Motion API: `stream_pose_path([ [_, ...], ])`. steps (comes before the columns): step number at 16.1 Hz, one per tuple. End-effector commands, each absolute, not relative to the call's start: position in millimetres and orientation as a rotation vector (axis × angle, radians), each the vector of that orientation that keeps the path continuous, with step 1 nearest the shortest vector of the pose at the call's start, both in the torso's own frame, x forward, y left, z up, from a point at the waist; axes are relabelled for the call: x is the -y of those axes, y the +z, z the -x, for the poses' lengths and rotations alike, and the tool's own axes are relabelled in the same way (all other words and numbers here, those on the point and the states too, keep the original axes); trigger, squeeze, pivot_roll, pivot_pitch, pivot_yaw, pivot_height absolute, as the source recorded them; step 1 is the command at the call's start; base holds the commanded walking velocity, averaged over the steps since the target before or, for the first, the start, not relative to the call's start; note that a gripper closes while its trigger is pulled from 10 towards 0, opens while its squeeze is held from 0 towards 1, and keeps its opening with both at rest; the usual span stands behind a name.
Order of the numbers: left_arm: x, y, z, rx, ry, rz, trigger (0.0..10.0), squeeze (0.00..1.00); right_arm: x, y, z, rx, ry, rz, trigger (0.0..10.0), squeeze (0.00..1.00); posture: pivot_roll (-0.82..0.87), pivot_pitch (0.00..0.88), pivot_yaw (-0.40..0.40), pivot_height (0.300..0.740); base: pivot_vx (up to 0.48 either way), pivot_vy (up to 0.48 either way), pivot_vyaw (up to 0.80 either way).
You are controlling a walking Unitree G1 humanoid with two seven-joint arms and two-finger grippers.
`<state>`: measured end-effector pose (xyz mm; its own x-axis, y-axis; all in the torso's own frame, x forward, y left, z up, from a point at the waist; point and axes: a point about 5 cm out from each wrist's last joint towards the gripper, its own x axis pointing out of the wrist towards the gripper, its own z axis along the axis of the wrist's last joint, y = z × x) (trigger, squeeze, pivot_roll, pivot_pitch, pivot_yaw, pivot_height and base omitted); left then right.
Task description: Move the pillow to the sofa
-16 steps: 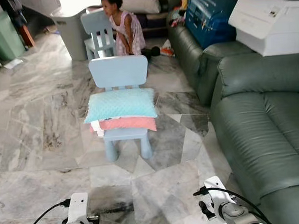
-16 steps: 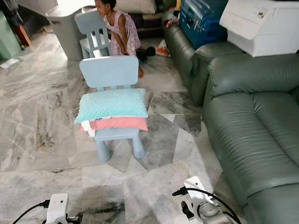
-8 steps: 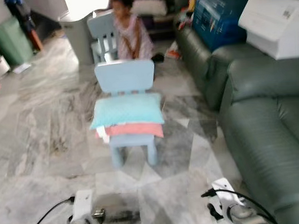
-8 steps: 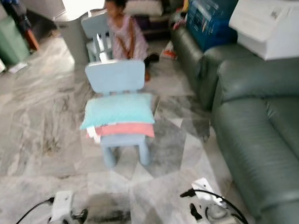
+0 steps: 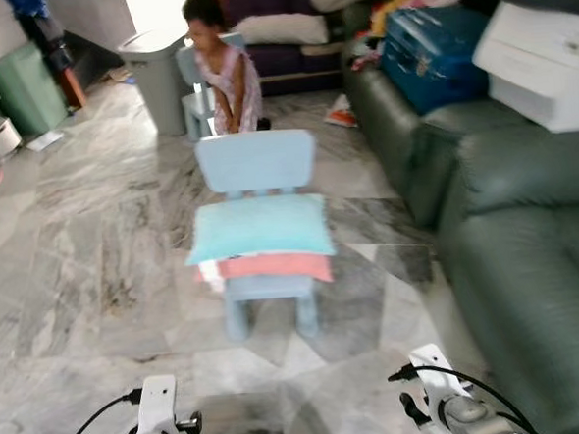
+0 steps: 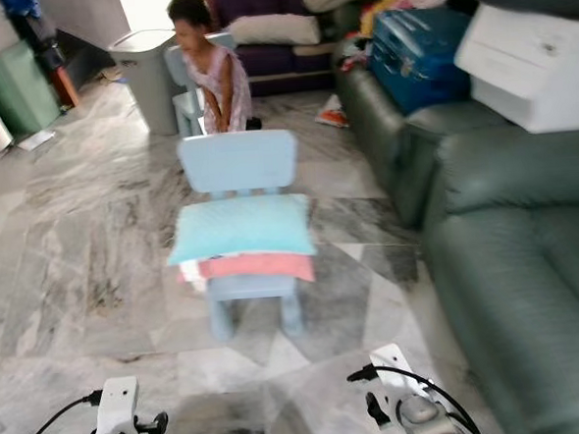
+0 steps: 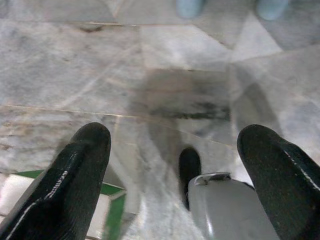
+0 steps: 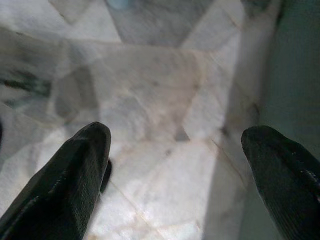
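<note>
Pillows on a small chair, well ahead of my two idle claws.

A turquoise pillow [image 5: 260, 229] lies on top of a pink pillow [image 5: 276, 267] on the seat of a pale blue child's chair [image 5: 256, 164], out on the marble floor [image 5: 85, 249] and far from both my claws. My left claw [image 7: 172, 165] hangs low at the near left, fingers spread wide and holding nothing, above bare floor; my right claw [image 8: 175, 170] hangs at the near right, likewise released and empty, close beside the green leather sofa [image 5: 535, 290]. The chair stands to the left of that sofa. Farther off, a child [image 5: 223, 69] stands by a second blue chair [image 5: 196, 85] and a grey bin [image 5: 155, 68]; a blue suitcase [image 5: 437, 51] and a white box [image 5: 545, 59] sit on the sofa's far end.
</note>
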<state>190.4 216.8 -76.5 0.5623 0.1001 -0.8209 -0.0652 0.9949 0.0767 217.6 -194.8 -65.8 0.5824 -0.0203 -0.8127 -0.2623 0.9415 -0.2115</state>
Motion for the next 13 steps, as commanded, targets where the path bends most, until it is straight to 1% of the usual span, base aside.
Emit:
stream_pose_path([
  [1, -227, -73, -193, -0.96, 0.122, -0.083, 10.0, 0.0, 184, -63, -224, -0.914, 0.164, 0.318, 10.0, 0.0, -0.1, 0.0, 0.013, 0.74, 0.319, 0.0, 0.0],
  [3, -228, -72, -194, -0.947, 0.125, -0.098, 10.0, 0.0, 185, -62, -225, -0.882, 0.118, 0.292, 10.0, 0.0, -0.1, 0.0, 0.011, 0.74, 0.0, 0.0, 0.0],
  [4, -230, -66, -204, -0.898, 0.134, -0.063, 10.0, 0.0, 186, -61, -225, -0.837, 0.059, 0.23, 10.0, 0.0, -0.1, 0.0, 0.011, 0.74, 0.0, 0.0, 0.0],
  [5, -229, -63, -210, -0.872, 0.133, -0.038, 10.0, 0.0, 186, -60, -226, -0.818, 0.061, 0.234, 10.0, 0.0, -0.1, 0.0, 0.011, 0.74, 0.0, 0.0, 0.0],
  [6, -225, -55, -222, -0.819, 0.096, -0.035, 10.0, 0.0, 186, -59, -227, -0.792, 0.053, 0.223, 10.0, 0.0, -0.1, 0.0, 0.01, 0.74, 0.0, 0.0, 0.0],
  [8, -215, -36, -251, -0.695, 0.017, -0.051, 10.0, 0.0, 213, -21, -268, -0.597, 0.018, 0.209, 10.0, 0.0, -0.09, 0.0, 0.006, 0.74, 0.0, 0.0, 0.0],
  [9, -209, -25, -264, -0.636, -0.012, -0.044, 10.0, 0.0, 218, -13, -274, -0.56, 0.0, 0.19, 10.0, 0.0, -0.08, 0.0, 0.004, 0.74, 0.0, 0.0, 0.0],
  [10, -200, -8, -281, -0.527, -0.068, -0.116, 10.0, 0.0, 225, -7, -278, -0.522, -0.028, 0.117, 10.0, 0.0, -0.08, 0.0, -0.001, 0.74, 0.0, 0.0, 0.0],
  [11, -199, -2, -286, -0.49, -0.061, -0.142, 10.0, 0.0, 226, -3, -280, -0.499, -0.024, 0.089, 10.0, 0.0, -0.08, 0.0, -0.001, 0.74, 0.0, 0.0, 0.0],
  [12, -195, 10, -289, -0.408, -0.122, -0.061, 10.0, 0.0, 230, 5, -284, -0.448, -0.03, 0.102, 10.0, 0.0, -0.07, 0.0, -0.008, 0.74, 0.0, 0.0, 0.0],
  [13, -193, 28, -286, -0.283, -0.215, -0.024, 10.0, 0.0, 232, 16, -287, -0.367, -0.021, 0.074, 10.0, 0.0, -0.08, 0.0, -0.013, 0.74, 0.0, 0.0, 0.0],
])
